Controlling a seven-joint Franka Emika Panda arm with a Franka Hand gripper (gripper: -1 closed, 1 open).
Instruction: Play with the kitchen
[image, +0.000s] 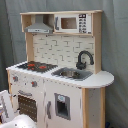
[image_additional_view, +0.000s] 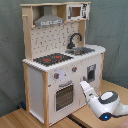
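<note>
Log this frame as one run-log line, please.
arm: low, front of kitchen | gripper: beside oven door, contact unclear | oven door: closed | stovetop, sink: untouched

light-wood tabletop (image_additional_view: 20, 119), the kitchen (image_additional_view: 60, 65) standing upright directly on it

White arm (image_additional_view: 107, 102) low at the second exterior view's right; gripper (image_additional_view: 85, 87) angled up-left

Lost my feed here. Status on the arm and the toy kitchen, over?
Gripper low, right by the oven door. Kitchen upright, oven shut. Nothing in the way.
</note>
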